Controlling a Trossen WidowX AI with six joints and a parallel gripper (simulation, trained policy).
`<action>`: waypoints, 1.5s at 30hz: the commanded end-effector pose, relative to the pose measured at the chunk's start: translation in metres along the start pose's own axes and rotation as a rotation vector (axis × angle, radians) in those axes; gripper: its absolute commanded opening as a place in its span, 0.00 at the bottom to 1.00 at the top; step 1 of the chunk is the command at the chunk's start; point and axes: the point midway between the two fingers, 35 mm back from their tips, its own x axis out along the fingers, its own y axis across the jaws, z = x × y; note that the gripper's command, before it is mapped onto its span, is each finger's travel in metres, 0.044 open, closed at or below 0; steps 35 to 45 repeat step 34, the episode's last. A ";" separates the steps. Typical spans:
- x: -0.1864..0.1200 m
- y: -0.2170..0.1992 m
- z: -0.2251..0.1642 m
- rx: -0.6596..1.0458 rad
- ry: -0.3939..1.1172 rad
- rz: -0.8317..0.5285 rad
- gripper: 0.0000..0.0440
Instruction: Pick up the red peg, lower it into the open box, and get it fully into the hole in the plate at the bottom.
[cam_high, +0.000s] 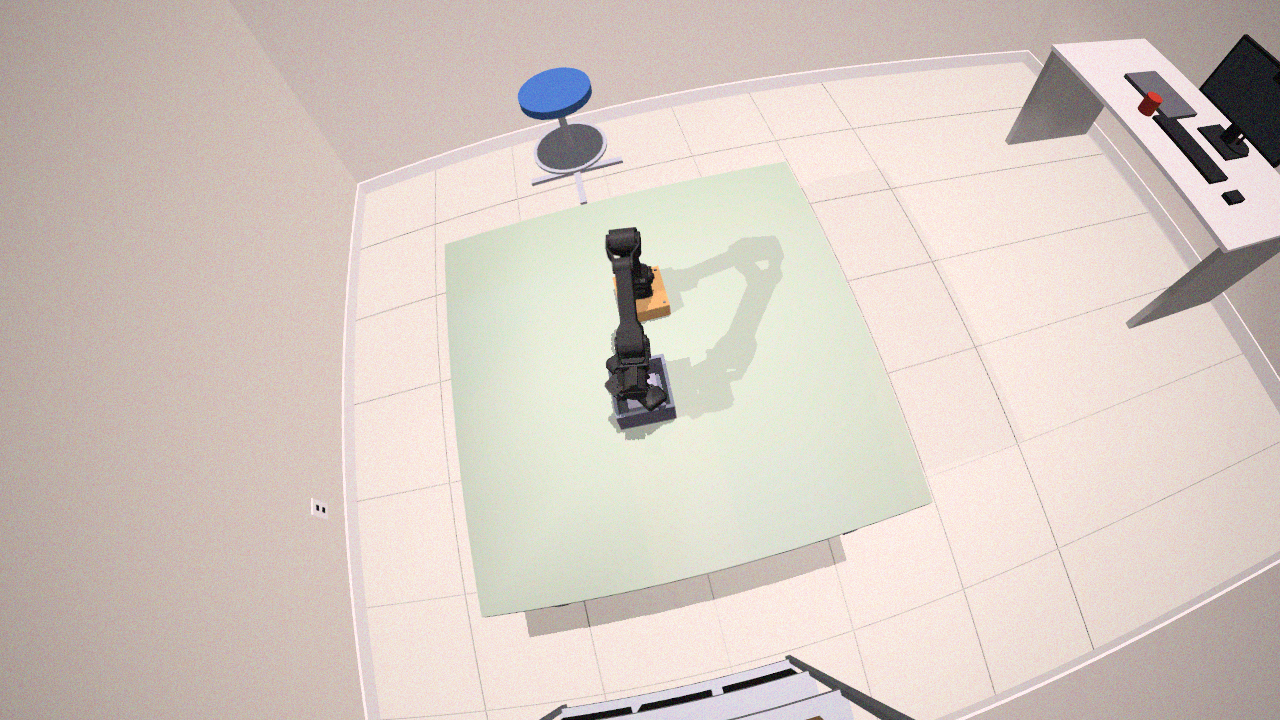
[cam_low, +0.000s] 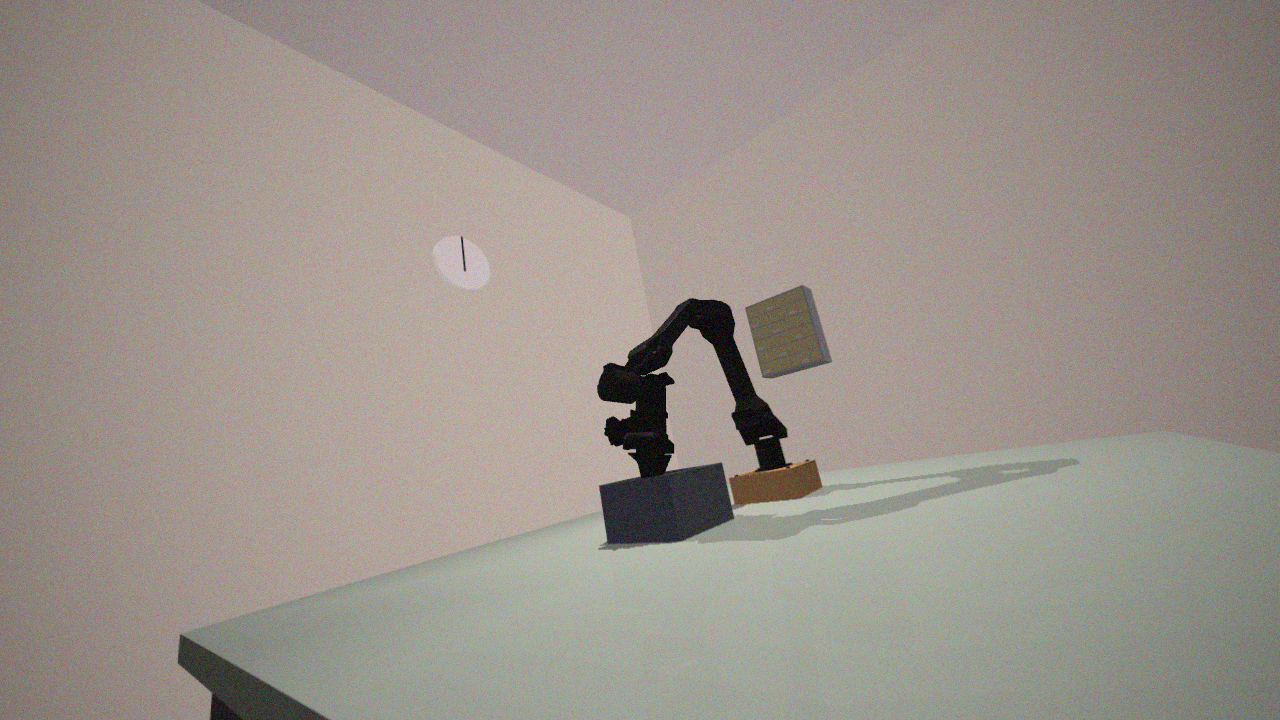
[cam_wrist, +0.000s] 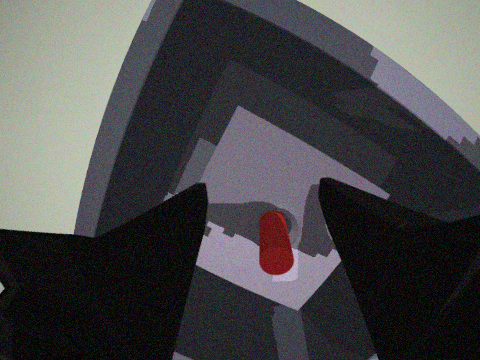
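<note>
The red peg (cam_wrist: 276, 245) is in the open box (cam_high: 646, 420) (cam_low: 640, 510) (cam_wrist: 135, 95), beside or partly over the dark hole in the plate (cam_wrist: 260, 155); whether its end is in the hole is unclear. It looks slim, smooth and rounded, likely light, stiff, a little slippery and not fragile. The best hold is probably across the upper shaft, 1 fingertip on each side, keeping it upright. The parallel-jaw gripper (cam_high: 633, 383) (cam_low: 653, 467) (cam_wrist: 263, 189) has its 2 fingers well apart, roughly half open, with a gap on both sides of the peg and nothing gripped. No brand, label or writing is readable.
</note>
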 end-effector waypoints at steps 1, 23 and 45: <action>0.000 0.007 0.013 -0.014 -0.015 0.002 0.77; -0.014 0.027 0.077 0.006 -0.154 0.055 1.00; -0.014 0.027 0.078 0.006 -0.154 0.055 1.00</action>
